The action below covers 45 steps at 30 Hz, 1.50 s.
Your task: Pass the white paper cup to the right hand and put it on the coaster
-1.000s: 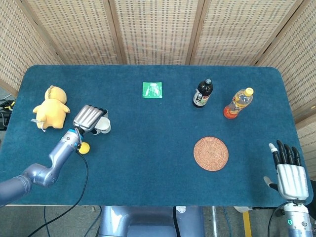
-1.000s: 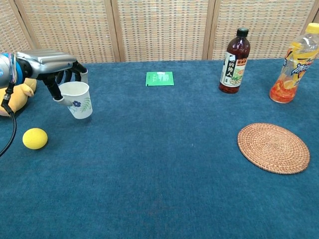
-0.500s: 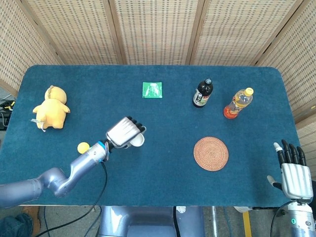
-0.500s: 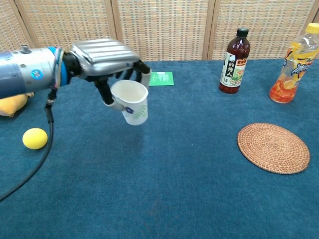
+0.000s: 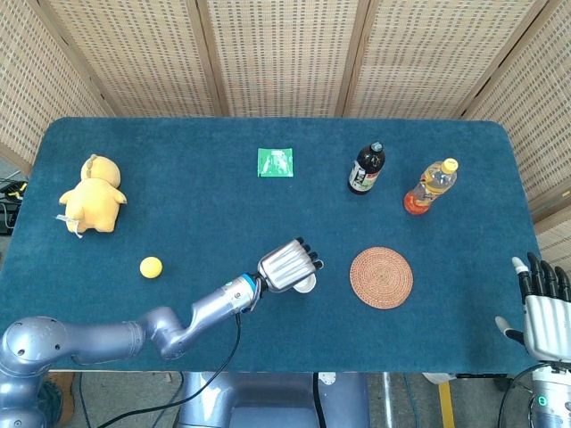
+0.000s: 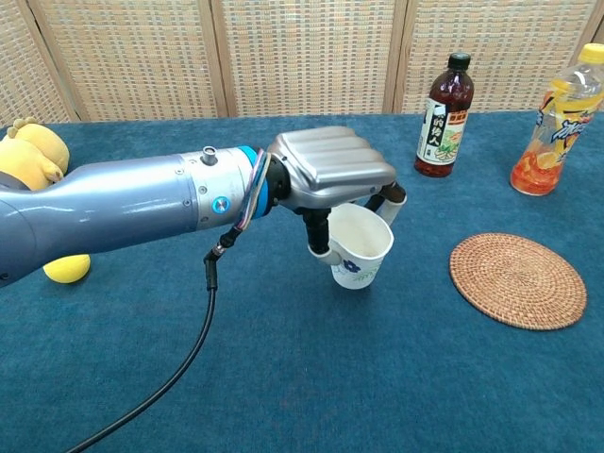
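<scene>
My left hand (image 6: 330,175) holds the white paper cup (image 6: 358,247) from above, near the middle of the table; the cup has a small blue flower print and tilts slightly. In the head view the left hand (image 5: 289,265) covers most of the cup (image 5: 306,285). The round woven coaster (image 5: 381,277) lies on the cloth to the right of the cup, also seen as the coaster (image 6: 517,280) in the chest view. My right hand (image 5: 544,312) hangs off the table's right edge with fingers spread and nothing in it.
A dark sauce bottle (image 6: 444,118) and an orange drink bottle (image 6: 554,125) stand behind the coaster. A green packet (image 5: 275,162) lies at the back middle. A yellow ball (image 5: 151,266) and a yellow plush toy (image 5: 90,195) sit at the left.
My left arm has carried the cup from the left side of the table rightwards to the middle, close to the coaster. The right hand has drifted slightly right.
</scene>
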Available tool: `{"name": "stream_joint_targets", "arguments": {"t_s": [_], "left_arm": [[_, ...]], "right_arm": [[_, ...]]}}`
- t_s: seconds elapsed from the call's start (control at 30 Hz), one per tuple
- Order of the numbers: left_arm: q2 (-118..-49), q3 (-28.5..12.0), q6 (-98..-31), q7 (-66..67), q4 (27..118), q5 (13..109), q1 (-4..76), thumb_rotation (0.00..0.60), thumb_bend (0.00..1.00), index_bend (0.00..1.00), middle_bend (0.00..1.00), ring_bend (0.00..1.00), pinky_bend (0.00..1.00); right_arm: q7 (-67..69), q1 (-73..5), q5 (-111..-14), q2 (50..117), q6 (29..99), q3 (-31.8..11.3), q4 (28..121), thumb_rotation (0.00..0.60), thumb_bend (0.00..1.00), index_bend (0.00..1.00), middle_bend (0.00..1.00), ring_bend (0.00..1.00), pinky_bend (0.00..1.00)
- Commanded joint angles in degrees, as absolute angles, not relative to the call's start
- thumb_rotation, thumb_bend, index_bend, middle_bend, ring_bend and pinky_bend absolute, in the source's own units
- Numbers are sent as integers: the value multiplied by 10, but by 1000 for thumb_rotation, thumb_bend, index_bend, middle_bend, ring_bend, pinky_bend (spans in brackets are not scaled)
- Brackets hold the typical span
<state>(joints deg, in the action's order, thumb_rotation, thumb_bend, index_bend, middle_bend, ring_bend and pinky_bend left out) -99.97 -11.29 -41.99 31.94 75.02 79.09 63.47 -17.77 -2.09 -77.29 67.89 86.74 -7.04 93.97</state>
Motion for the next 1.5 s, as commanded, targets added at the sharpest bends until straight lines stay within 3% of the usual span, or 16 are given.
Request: {"name": "stream_joint_targets", "arguments": {"t_s": [0.03,0.17,0.2,0.27,0.5,0.7,0.87,1.07,1.3,1.5], "left_arm": [[-1003,-107,-414,322,749,783,637,600,24,380,412,402,452],[-995,-102,-395,345,760,748,639,600,0,36,127,134,250],[-991,-102,-394,349,768,739,639,600,0,2,53,62,199],[-973,-106,-404,349,797,728,633,600,0,0,2,8,148],[-881,-124,-464,298,888,707,588,600,0,0,0,0,9],[-785,-120,-530,271,935,687,524,600,0,0,0,0,0],[-702,-93,-612,270,976,618,431,600,0,0,0,0,0],[-662,-56,-676,255,994,595,354,600,0,0,0,0,0],[-647,-20,-747,191,979,632,271,600,0,0,0,0,0],[-637,11,-799,140,995,690,207,600,0,0,0,0,0]], "right_arm": [[-176,-20,-773,677,869,-70,940,600,0,82,0,0,0],[-173,-19,-776,675,872,-69,943,600,0,82,0,0,0],[-173,-19,-777,675,873,-69,944,600,0,82,0,0,0],[-171,-19,-779,674,874,-69,946,600,0,82,0,0,0],[-166,-19,-788,672,876,-66,949,600,0,82,0,0,0],[-164,-19,-794,671,877,-63,952,600,0,83,0,0,0],[-174,-22,-801,674,873,-58,954,600,0,83,0,0,0],[-190,-38,-810,682,851,-54,956,600,0,84,0,0,0],[-178,-103,-835,676,764,-61,968,600,0,86,0,0,0],[-129,-226,-878,677,617,-81,1001,600,0,86,0,0,0]]}}
